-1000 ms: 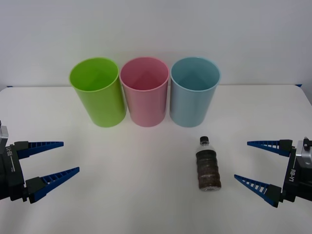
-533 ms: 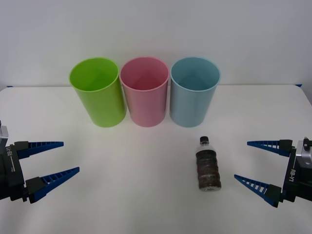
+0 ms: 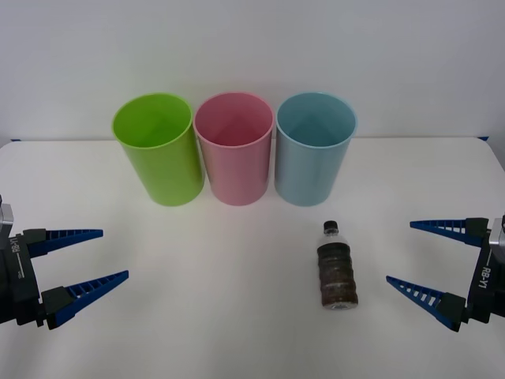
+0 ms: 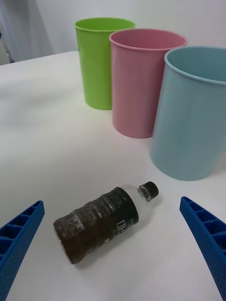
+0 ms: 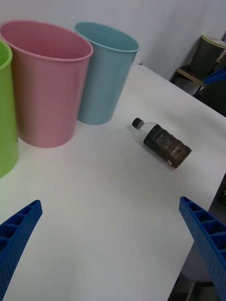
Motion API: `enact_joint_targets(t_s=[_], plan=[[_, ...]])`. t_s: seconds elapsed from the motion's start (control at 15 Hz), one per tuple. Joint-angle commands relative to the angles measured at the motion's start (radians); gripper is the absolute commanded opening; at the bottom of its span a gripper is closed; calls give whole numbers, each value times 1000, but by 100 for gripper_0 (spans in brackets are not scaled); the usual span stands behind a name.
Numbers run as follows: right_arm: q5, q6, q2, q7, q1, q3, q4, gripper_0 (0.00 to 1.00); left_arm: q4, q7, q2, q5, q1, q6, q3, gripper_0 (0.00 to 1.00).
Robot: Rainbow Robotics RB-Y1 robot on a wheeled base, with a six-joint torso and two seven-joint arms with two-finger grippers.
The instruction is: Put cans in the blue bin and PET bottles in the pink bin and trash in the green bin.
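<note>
Blue ribbed fingers of the right gripper [image 3: 446, 267] stood spread wide with nothing between them, low at the right edge of the white table [image 3: 221, 316] and pointing inward toward the bottle. In the right wrist view the two fingertips [image 4: 21, 230] sat far apart with the bottle lying on the table ahead of them, clear of both. The left gripper [image 3: 83, 264] was likewise wide open and empty, parked at the table's left edge, well apart from everything.

Lying on its side was the small clear plastic PET bottle with a black cap and dark brown contents [image 3: 336, 272], its cap turned toward the bins, its base toward the robot. It rested in front of the tall light-blue plastic bin [image 3: 314, 150], apart from it. Beside that stood the tall pale-pink plastic bin [image 3: 233, 150], and beside that the tall lime-green plastic bin [image 3: 158, 150], the three in a row, upright, close together, and as far as their mouths showed, empty.

Judged from this, the sorting had not begun: the step in hand was the reach for the bottle. The next move would call for the right gripper to travel in across the bottle's ribbed body, close on it, lift it and carry it past the blue bin to the pink one in the middle.
</note>
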Motion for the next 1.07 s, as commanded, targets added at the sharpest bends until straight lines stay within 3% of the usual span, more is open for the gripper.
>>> enact_joint_targets(t_s=[0.07,0.6,1.07], plan=[[100,0,-6,-176,10,1,-71,100,0,0,0,0,0,0,0,100],[427,17,22,-730,27,90,-252,100,0,0,0,0,0,0,0,100],[885,-26,137,-1077,-62,249,-296,100,0,0,0,0,0,0,0,100]])
